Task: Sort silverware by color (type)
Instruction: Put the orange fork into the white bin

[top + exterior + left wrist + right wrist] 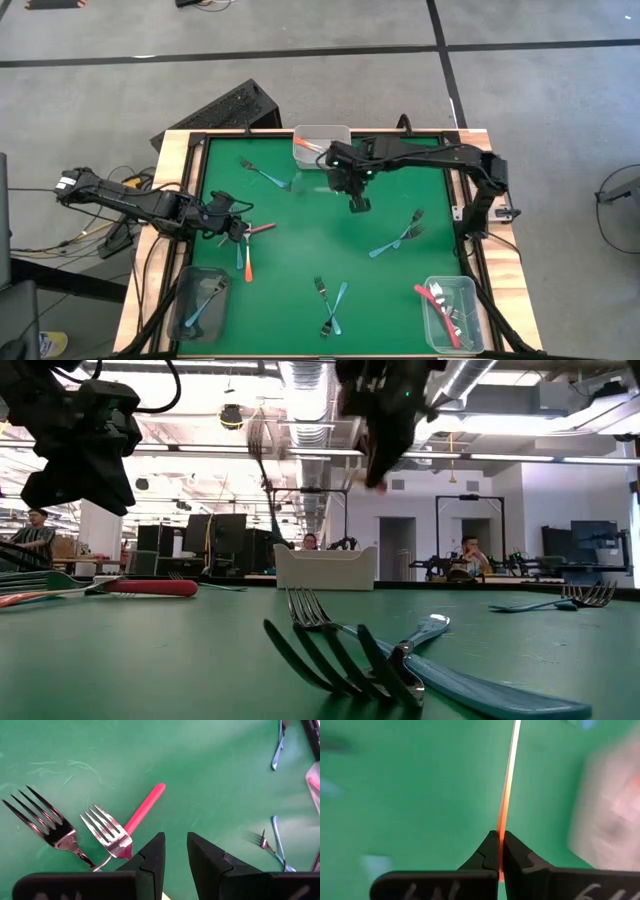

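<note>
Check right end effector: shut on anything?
Shut on an orange-handled fork. In the right wrist view the right end effector has its fingers pressed against the thin orange handle above the green mat.

Orange fork handle (506, 795) rises from between the closed right gripper (499, 851) fingers and is cut off at the frame edge; its tines are unseen. Beside that claw, a clear bin (615, 815) is blurred, contents indistinct. Near the left gripper (175, 851), a fork's (42, 822) handle runs hidden behind the claw body.

Handwritten marks, including a "6", on the right gripper's fingers.
</note>
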Tool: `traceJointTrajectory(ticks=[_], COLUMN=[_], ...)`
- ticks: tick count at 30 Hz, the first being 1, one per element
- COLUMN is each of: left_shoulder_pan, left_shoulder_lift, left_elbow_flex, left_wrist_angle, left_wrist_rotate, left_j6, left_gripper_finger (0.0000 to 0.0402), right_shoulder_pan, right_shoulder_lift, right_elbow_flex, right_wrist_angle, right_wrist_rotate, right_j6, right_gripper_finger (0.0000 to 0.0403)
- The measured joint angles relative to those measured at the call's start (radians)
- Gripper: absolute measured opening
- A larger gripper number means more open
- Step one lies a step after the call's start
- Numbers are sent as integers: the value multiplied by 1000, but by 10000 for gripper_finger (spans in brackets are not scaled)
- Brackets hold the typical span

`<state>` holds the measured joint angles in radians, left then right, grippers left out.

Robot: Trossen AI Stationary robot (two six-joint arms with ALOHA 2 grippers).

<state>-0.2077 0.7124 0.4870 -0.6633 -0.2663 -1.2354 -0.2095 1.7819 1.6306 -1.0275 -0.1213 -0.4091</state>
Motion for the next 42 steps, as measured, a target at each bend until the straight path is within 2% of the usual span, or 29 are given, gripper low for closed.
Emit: traceJointTrajectory(ticks=[3,6,8,9,12,16,21,27,31,37,42], left_shoulder_pan=[0,0,1,1,1,1,1,1,1,1,1], left_shoulder_lift=[0,0,0,0,0,0,1,1,1,1,1], left_elbow_flex=[0,0,0,0,0,0,0,0,0,0,0], left_wrist_angle=[-1,0,-1,1,0,5,4,18,60,94,98], left_wrist_rotate=[-15,-54,-74,-80,-87,-88,-88,-82,-82,-87,-86], left_j6=[1,24,38,40,42,41,37,22,26,46,19], left_gripper_finger=[69,69,69,69,69,69,69,69,69,69,69], right_shoulder_pan=[-5,-36,-54,-64,-73,-50,-31,-13,-29,-110,-212], right_shoulder_lift=[-21,-8,13,18,34,34,23,23,23,23,21], right_elbow_flex=[1,1,1,1,-1,-2,-6,-6,-6,-6,-41], right_wrist_angle=[-19,-123,-206,-235,-276,-201,-97,-1,85,325,469], right_wrist_rotate=[-375,-683,-767,-769,-726,-730,-660,-241,-53,66,73], right_j6=[34,67,84,95,112,154,182,222,195,131,12], right_gripper_finger=[16,16,16,16,16,16,16,16,16,17,17])
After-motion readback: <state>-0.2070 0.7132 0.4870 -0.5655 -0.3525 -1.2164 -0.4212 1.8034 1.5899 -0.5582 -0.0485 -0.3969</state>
